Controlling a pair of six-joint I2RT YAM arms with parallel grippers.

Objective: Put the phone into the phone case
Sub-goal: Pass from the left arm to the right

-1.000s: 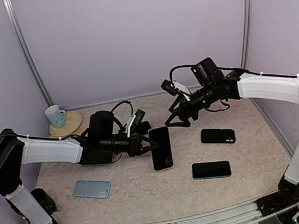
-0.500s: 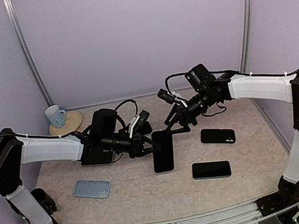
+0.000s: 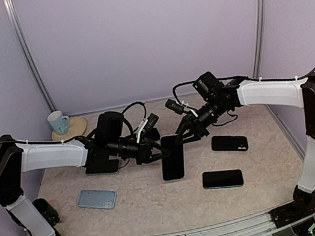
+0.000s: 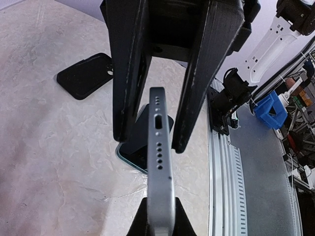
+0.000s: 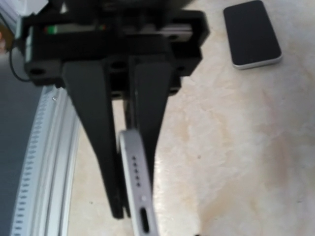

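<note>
I hold the phone point(image 3: 172, 159) above the middle of the table, dark screen up. My left gripper point(image 3: 157, 150) is shut on one corner of the phone's far end. The left wrist view shows the phone's silver port edge point(image 4: 158, 147) rising from my left gripper point(image 4: 160, 214). My right gripper point(image 3: 177, 141) straddles the other corner. Its fingers point(image 4: 128, 73) flank the phone's faces with slim gaps. In the right wrist view the edge point(image 5: 135, 182) lies between the narrowed jaws of my right gripper point(image 5: 133, 192). The black phone case point(image 3: 229, 143) point(image 4: 83, 76) lies flat to the right.
A dark phone with a teal rim point(image 3: 222, 179) point(image 4: 129, 153) lies at front right. A light blue phone-sized slab point(image 3: 96, 198) lies at front left. A cup point(image 3: 57, 121) stands on a round coaster at back left. A black block point(image 3: 103, 163) sits under my left arm.
My right gripper came left and down to the phone's far end, and its jaws narrowed around it. My left gripper kept its hold and shifted the phone slightly right.
</note>
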